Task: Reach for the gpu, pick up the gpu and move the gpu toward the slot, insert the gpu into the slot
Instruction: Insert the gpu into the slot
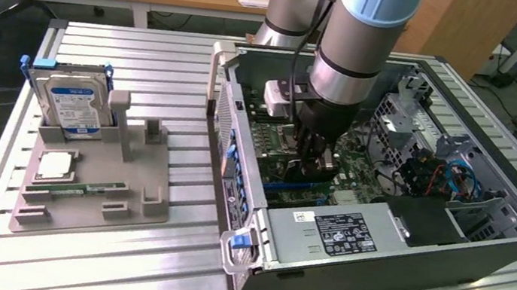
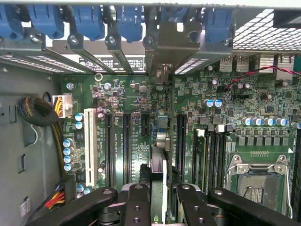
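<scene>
In the exterior view, an open computer case (image 1: pixel 378 238) is seen lying on the slatted metal surface (image 1: pixel 99 267), toward the edge on the exterior view's right. The hand (image 1: pixel 313 164) is positioned deep inside the case, just above the motherboard (image 1: pixel 364 186). Near the surface's edge on the exterior view's left, a grey fixture (image 1: pixel 103 169) is set. A blue-labelled hard drive (image 1: pixel 76 106) is held upright in it, and a green memory stick (image 1: pixel 75 188) is laid flat.

In the wrist view, the gpu (image 2: pixel 158 150) is seen edge-on, grasped between the two black fingers (image 2: pixel 137 202) of the hand (image 2: pixel 159 193). Its metal end bracket (image 2: pixel 171 44) is placed at the row of blue clips (image 2: pixel 84 21) along the case's rear wall. The card is held upright over the motherboard, between the long black slots (image 2: pixel 127 146). Whether it is fully seated cannot be told.
</scene>
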### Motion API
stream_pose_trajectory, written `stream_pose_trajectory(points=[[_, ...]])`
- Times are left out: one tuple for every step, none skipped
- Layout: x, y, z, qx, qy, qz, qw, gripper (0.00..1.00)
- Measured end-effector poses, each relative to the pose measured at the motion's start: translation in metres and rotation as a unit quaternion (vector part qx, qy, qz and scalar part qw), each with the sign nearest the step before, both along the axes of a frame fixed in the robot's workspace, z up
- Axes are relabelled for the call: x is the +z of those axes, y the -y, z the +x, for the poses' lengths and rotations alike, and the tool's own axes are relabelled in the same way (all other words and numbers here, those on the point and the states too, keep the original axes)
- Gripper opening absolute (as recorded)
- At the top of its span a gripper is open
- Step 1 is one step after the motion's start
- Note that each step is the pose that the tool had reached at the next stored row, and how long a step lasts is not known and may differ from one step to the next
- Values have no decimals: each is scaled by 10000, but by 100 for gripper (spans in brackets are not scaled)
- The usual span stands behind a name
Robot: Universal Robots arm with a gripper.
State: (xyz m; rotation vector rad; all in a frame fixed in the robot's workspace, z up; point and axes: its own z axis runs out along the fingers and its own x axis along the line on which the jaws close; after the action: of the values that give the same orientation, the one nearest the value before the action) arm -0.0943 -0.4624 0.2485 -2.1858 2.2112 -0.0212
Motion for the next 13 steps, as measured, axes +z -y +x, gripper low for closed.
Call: stream_pose_trajectory(points=[[-1, 0, 0, 0, 0, -1, 10000, 26], [-1, 0, -1, 0, -1, -1, 10000, 26], [-2, 0, -4, -1, 0, 0, 10000, 26], [-4, 0, -7, -1, 0, 0, 10000, 26], [-6, 0, -7, 0, 0, 1, 10000, 26], [-8, 0, -7, 0, 0, 0, 10000, 26], [-12, 0, -7, 1, 1, 1, 10000, 26], [-15, -1, -7, 1, 1, 1, 10000, 26], [-17, -1, -9, 0, 0, 0, 10000, 26], [-20, -2, -12, -1, 0, 0, 10000, 26], [-23, -2, -13, 0, 0, 0, 10000, 26], [-26, -3, -14, 1, 0, 0, 10000, 26], [-29, -4, -16, 0, 0, 0, 10000, 26]])
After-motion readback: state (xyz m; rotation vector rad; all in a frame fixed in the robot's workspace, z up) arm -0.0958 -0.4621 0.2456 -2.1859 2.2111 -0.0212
